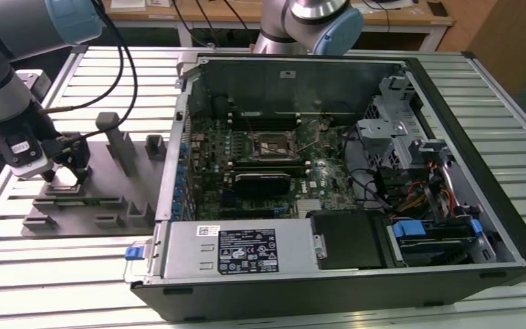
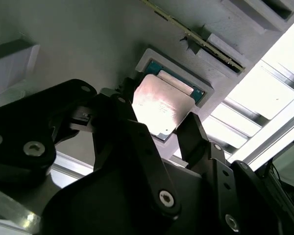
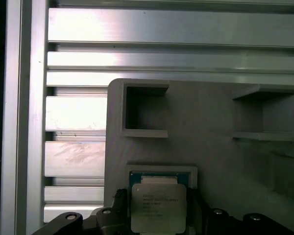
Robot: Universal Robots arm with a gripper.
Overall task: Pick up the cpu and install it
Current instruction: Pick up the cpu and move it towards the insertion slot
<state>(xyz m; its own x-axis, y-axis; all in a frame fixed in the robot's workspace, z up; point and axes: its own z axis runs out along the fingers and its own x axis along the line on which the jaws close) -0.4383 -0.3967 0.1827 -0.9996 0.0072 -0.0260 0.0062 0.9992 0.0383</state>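
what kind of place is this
Likely a robotics lab or PC-assembly test bench: an open computer case lies on a slatted aluminium table, and a robot arm reaches over a grey tray holding the cpu.

Ribbed aluminium worktop (image 1: 519, 103) catching bright light all across. At the far side, a wooden desk (image 1: 409, 15) on white legs.

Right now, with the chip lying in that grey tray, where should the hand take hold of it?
Probably by two opposite side edges, coming straight down from above. The chip lies flat, shiny lid up, in a shallow square pocket of the grey tray. Its broad top offers nothing to pinch, and the pocket walls block a sideways approach. The hand hangs right above it.
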